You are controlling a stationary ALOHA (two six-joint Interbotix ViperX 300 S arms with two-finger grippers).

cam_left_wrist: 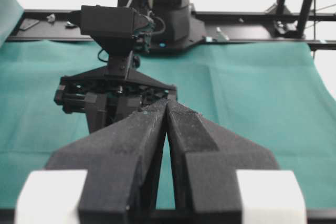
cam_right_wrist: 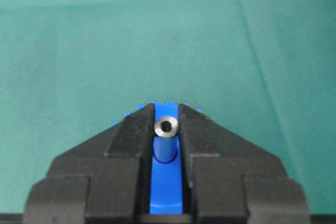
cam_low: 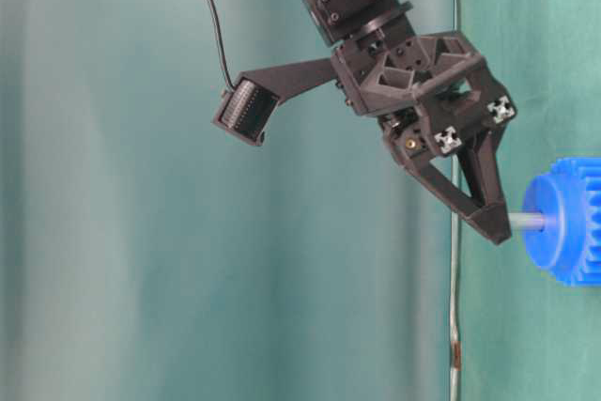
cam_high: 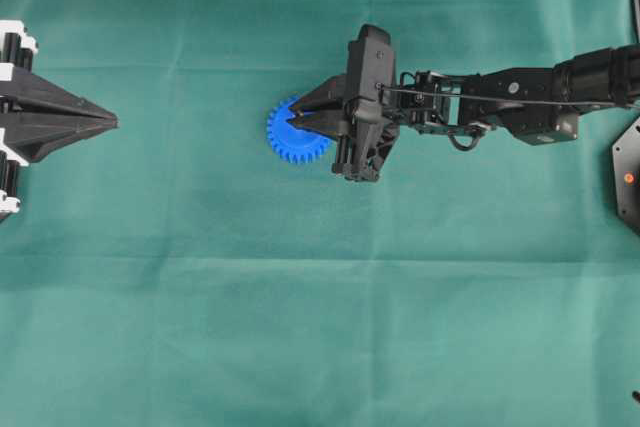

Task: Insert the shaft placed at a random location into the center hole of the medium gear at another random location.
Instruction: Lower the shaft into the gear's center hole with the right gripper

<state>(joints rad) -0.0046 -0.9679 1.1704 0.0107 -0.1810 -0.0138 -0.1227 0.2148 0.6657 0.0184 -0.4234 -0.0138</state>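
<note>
Silvery shaft (cam_right_wrist: 166, 127), hollow-ended, upright over blue medium gear (cam_high: 290, 137).

gears: 1 (cam_high: 290, 133) | shafts: 1 (cam_right_wrist: 166, 127) | end effectors: 2 (cam_high: 300, 114) (cam_high: 112, 122)

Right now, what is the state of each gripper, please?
Left gripper: closed, holding nothing.
Right gripper: closed on the shaft, which stands at the hub of the blue gear.

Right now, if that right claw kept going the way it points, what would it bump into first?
The blue gear. The right gripper holds the shaft, whose end is already at the gear's hub; how deep it sits is unclear.
</note>
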